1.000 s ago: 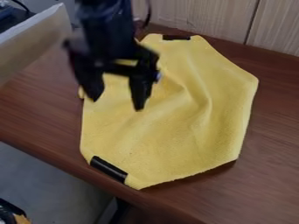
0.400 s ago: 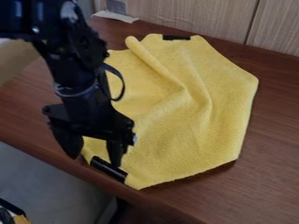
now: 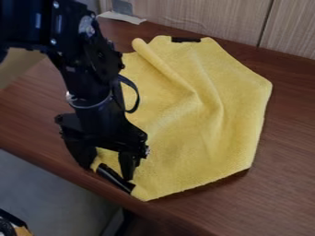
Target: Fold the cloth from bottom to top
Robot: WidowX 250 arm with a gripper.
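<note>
- Camera view, change: the tool (image 3: 109, 172) has shifted slightly right and toward the tabletop's front edge since the last frame; over the earliest frame it has come down from above the cloth's left part to the near-left corner.
- Camera view, tool: its fingers are spread, with a gap between the tips. They hang at the cloth's near-left corner, with the near black strip (image 3: 115, 178) between them; whether either tip touches cloth or strip, I cannot tell.
- Camera view, cloth: the yellow cloth (image 3: 184, 138) lies spread on the tabletop (image 3: 286, 152), unfolded from bottom to top. One raised crease slants from its far-left corner into the middle, where more wrinkles run. Another black strip (image 3: 186, 40) sits at its far edge.
- Camera view, edges: the tabletop's front edge runs diagonally down to the right, passing just beside the cloth's near-left corner, so room is tight there. Beyond it lies a grey surface (image 3: 49, 189), lower down. The wood-panelled wall (image 3: 209, 16) stands near the cloth's far edge.
- Camera view, room: brown tabletop stretches widest right of the cloth, with more at the left. The arm (image 3: 92, 69) comes in from the upper left, over the cloth's left side.
</note>
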